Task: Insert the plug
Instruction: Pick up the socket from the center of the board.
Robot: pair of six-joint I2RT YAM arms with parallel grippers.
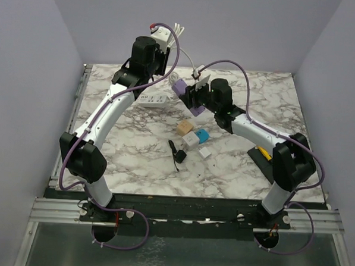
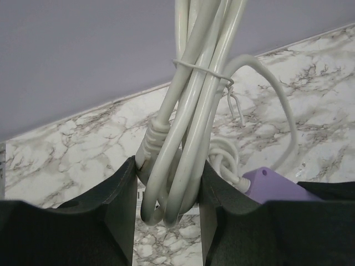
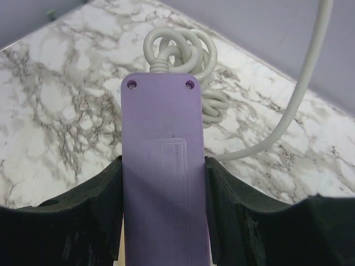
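My left gripper (image 1: 165,39) is raised high at the back, shut on a tied bundle of white cable (image 2: 191,105). The loops sit squeezed between its fingers (image 2: 119,194), and a ribbed strain relief (image 2: 152,137) shows at the left pad. The plug itself is hidden. My right gripper (image 1: 194,94) is shut across a purple power strip (image 3: 163,122), held off the table with its underside toward the right wrist camera. The strip's white cord (image 3: 297,105) coils at its far end and runs up toward the bundle. A corner of the purple strip (image 2: 272,185) shows beside the left fingers.
A white power strip (image 1: 155,100) lies on the marble table (image 1: 134,160) under the left arm. Small adapters, tan (image 1: 185,127), blue (image 1: 202,134) and white (image 1: 205,152), sit mid-table next to a black plug (image 1: 177,152). A black-and-yellow tool (image 1: 263,153) lies near the right arm.
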